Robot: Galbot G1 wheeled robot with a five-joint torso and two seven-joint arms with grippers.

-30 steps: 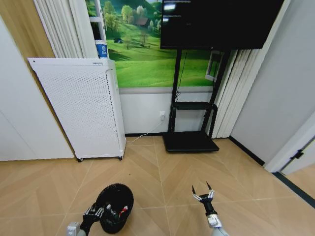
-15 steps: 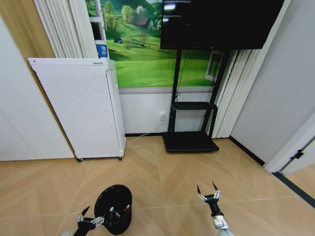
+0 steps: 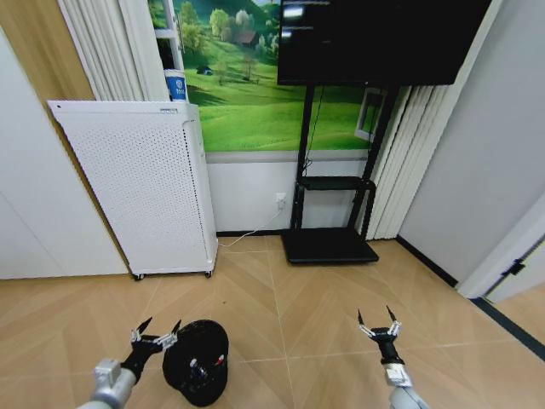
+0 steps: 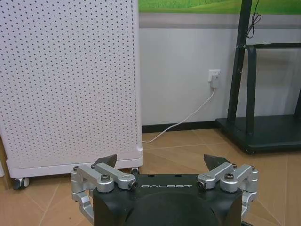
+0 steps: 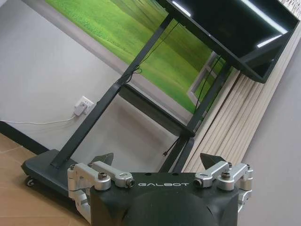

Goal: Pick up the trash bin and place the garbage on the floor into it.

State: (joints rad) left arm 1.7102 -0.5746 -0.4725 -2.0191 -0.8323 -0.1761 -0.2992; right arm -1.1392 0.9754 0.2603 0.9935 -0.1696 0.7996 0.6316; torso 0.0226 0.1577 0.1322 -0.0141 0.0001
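Trash bin (image 3: 197, 371) stands on the wooden floor (image 3: 298, 298) near the bottom edge of the head view, upright, its long axis vertical and its open mouth pointing up, with small litter pieces (image 3: 204, 372) visible inside. A second ago the left tool (image 3: 155, 335) was closed on the bin's rim; it has since let go and now hovers just to the bin's left, fingers spread and empty. That suggests the bin has been set down with the garbage already in it, so the task looks close to finished. The right tool (image 3: 380, 328) is also spread, holding nothing, well apart on the right. Farther back stands the white perforated appliance (image 3: 140, 183) against the wall, beside the black TV stand (image 3: 328, 243).
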